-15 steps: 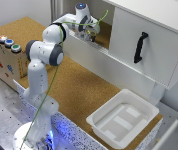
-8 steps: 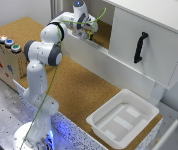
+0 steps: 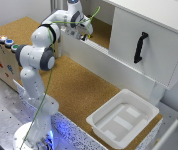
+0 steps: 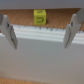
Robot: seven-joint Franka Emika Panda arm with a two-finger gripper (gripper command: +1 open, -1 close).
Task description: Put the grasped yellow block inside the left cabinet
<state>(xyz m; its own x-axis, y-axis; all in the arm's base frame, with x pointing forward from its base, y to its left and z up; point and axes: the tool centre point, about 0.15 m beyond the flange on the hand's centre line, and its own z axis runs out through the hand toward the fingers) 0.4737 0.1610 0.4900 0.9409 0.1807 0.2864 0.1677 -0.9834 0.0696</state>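
In the wrist view the tiny yellow block (image 4: 40,16) lies on the brown cork floor of the left cabinet (image 4: 22,16), just beyond a white wall (image 4: 40,32). My gripper (image 4: 40,31) is open, its fingers (image 4: 8,33) spread wide to either side, and neither touches the block. In the exterior view the gripper (image 3: 84,34) hangs over the front wall of the left cabinet (image 3: 103,31). The block is partly hidden there.
The closed white door with a black handle (image 3: 140,47) is on the exterior view's right of the open compartment. A white plastic tray (image 3: 121,117) sits on the cork table near the front right. A box with coloured buttons (image 3: 5,42) stands at the left.
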